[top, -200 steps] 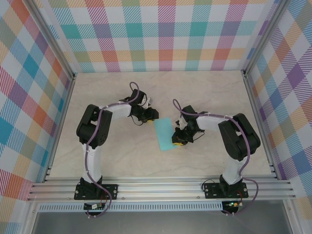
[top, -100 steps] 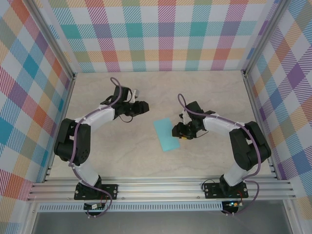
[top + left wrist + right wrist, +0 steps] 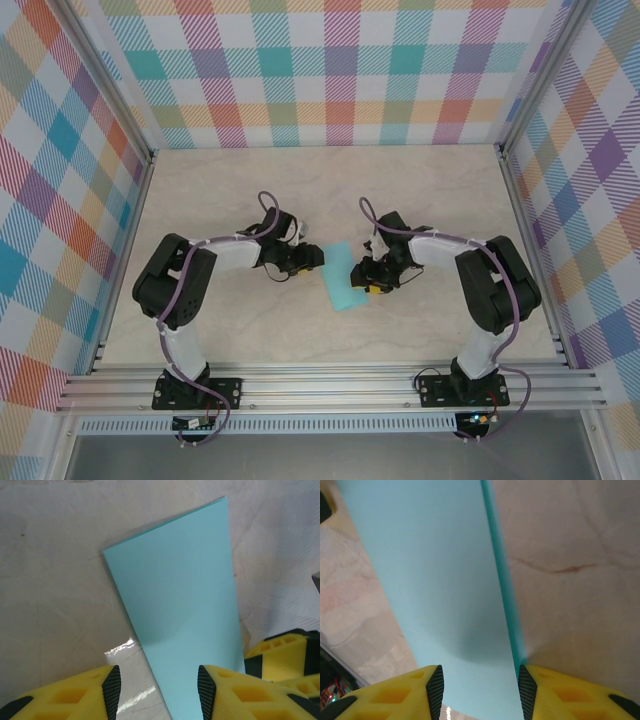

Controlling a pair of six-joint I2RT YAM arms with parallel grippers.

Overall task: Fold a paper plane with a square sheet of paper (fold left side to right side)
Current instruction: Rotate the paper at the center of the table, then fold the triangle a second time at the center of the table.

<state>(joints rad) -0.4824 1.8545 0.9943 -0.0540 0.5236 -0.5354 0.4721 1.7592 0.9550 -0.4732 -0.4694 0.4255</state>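
Folded sheet lay flat at mid-table, a gripper at each long side.

The thin turquoise-blue sheet of paper [image 3: 343, 277], creased into a narrow rectangle, rested on the pale marbled table [image 3: 250, 330]. The left gripper [image 3: 312, 258] stood just beside its left edge, with its yellow fingers [image 3: 75, 695] moderately apart and holding nothing. The right gripper [image 3: 362, 272] sat at the right edge, jaws likewise apart, with the paper [image 3: 445, 580] spanning the gap beneath them. A darker strip ran along that edge.
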